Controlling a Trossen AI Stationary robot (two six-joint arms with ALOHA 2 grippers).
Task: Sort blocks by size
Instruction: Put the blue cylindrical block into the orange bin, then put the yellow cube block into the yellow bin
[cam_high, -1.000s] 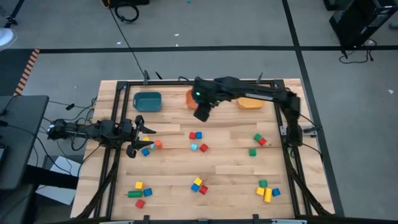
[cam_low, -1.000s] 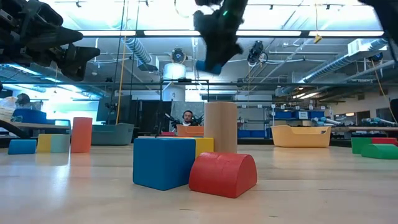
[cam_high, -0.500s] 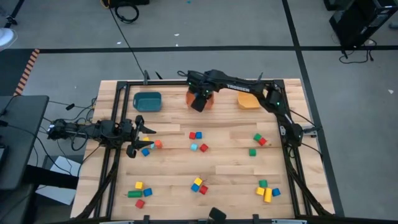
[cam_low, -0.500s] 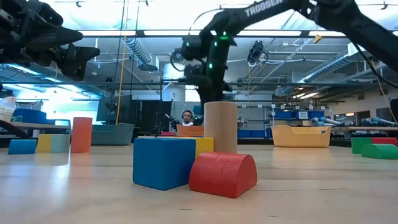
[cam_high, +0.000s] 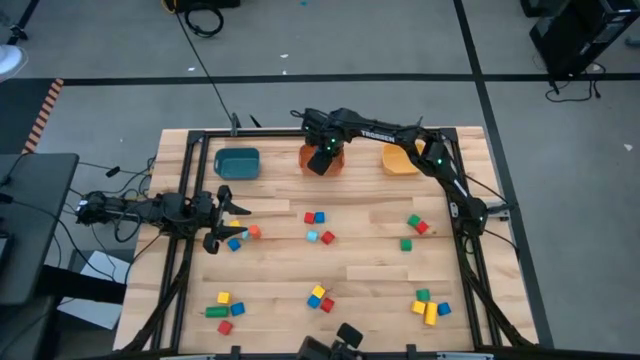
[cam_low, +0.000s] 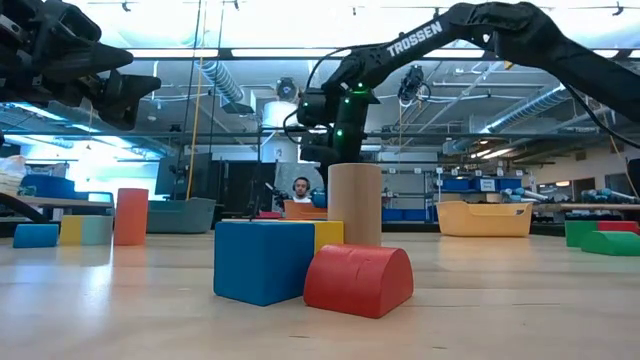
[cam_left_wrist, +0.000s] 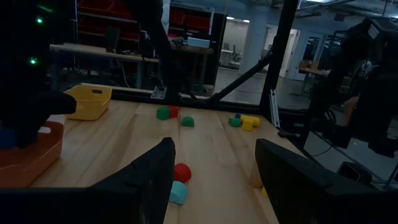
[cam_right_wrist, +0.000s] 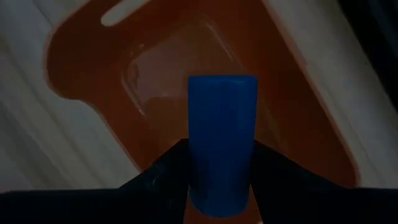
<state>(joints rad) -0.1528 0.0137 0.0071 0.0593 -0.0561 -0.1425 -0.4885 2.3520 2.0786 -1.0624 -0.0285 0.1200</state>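
Right end effector (cam_right_wrist: 221, 180) grips a blue block (cam_right_wrist: 222, 140) directly over the orange bin (cam_right_wrist: 298, 124) at the surface's far edge. Left end effector (cam_left_wrist: 214, 168), fingers spread apart w/ nothing between, hovers near the left edge.

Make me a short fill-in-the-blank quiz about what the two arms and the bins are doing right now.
1. The right gripper holds a ____ wooden block.
2. It hangs over the ____ plastic bin.
3. The bin between the teal bin and the yellow bin is ____.
4. The left gripper waits near the table's ____ edge.

Missing words: blue; orange; orange; left
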